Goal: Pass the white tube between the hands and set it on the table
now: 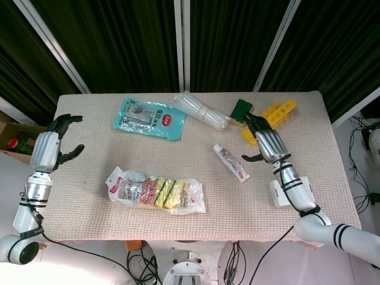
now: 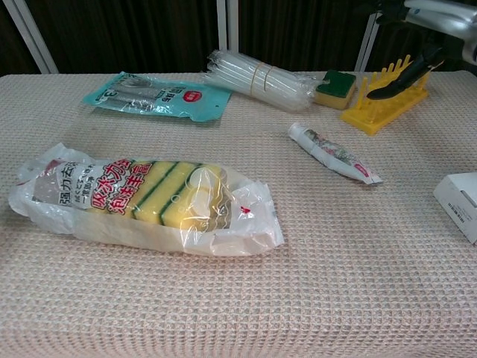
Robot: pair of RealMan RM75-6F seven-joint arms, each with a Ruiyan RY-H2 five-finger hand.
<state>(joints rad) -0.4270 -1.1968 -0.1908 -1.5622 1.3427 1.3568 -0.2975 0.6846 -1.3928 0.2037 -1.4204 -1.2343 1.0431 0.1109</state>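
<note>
Lying flat on the table [image 1: 297,119], the white tube [image 1: 231,162] rests free of both hands, cap toward 10 o'clock, so the placing looks done; as far as these views show, only pulling the arms clear remains. The right hand [image 1: 268,141] hovers near the tube at its 2 o'clock, fingers spread and holding nothing. The left hand [image 1: 48,147] is well apart at the table's 9 o'clock edge, fingers also spread and empty.

Around the tube: a sponge pack [image 1: 157,191] at 8 o'clock, a teal packet [image 1: 148,118] at 10 o'clock, a bundle of clear tubes [image 1: 200,110] at 11 o'clock, a green sponge [image 1: 240,109] at 12 o'clock, a yellow rack [image 1: 280,114] at 1 o'clock, and a white box [image 2: 458,203] at 4 o'clock. Nothing touches the tube or blocks either hand's way out.
</note>
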